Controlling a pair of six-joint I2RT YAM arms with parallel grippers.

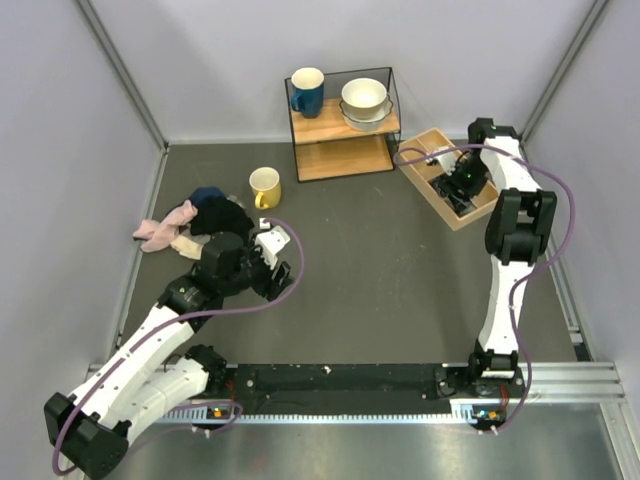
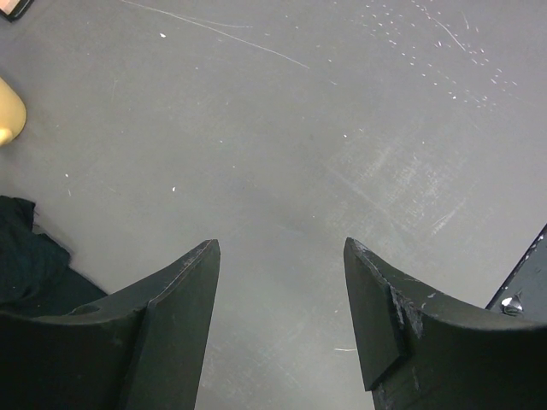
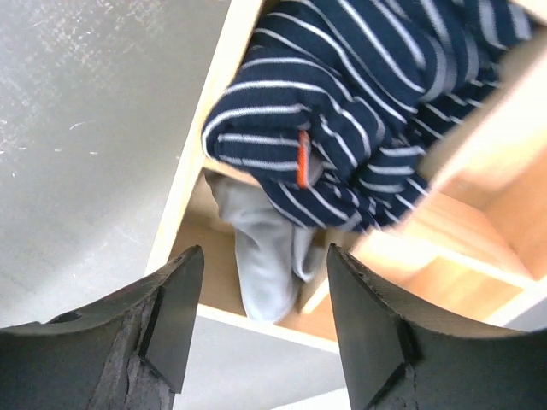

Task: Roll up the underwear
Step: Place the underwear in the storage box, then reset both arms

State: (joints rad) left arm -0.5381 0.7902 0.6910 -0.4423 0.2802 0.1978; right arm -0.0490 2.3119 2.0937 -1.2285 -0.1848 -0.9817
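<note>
The underwear (image 3: 261,256), a light grey soft bundle, lies in a compartment of the wooden tray (image 3: 188,171). A dark blue white-striped garment (image 3: 359,94) lies partly over its top end. My right gripper (image 3: 265,249) hovers open just above the grey cloth, its fingers on either side and touching nothing. In the top view the right gripper (image 1: 462,185) is over the tray (image 1: 432,165) at the back right, and it hides the cloth there. My left gripper (image 2: 281,243) stands open over bare table, seen in the top view as the left gripper (image 1: 278,262) on the left side.
A pile of clothes lies at the left, with pink pieces (image 1: 165,230) and dark cloth (image 1: 220,212); the dark cloth (image 2: 26,265) is beside my left finger. A yellow mug (image 1: 265,186) stands nearby. A wire shelf (image 1: 345,125) at the back holds a blue mug (image 1: 307,92) and bowls (image 1: 365,101).
</note>
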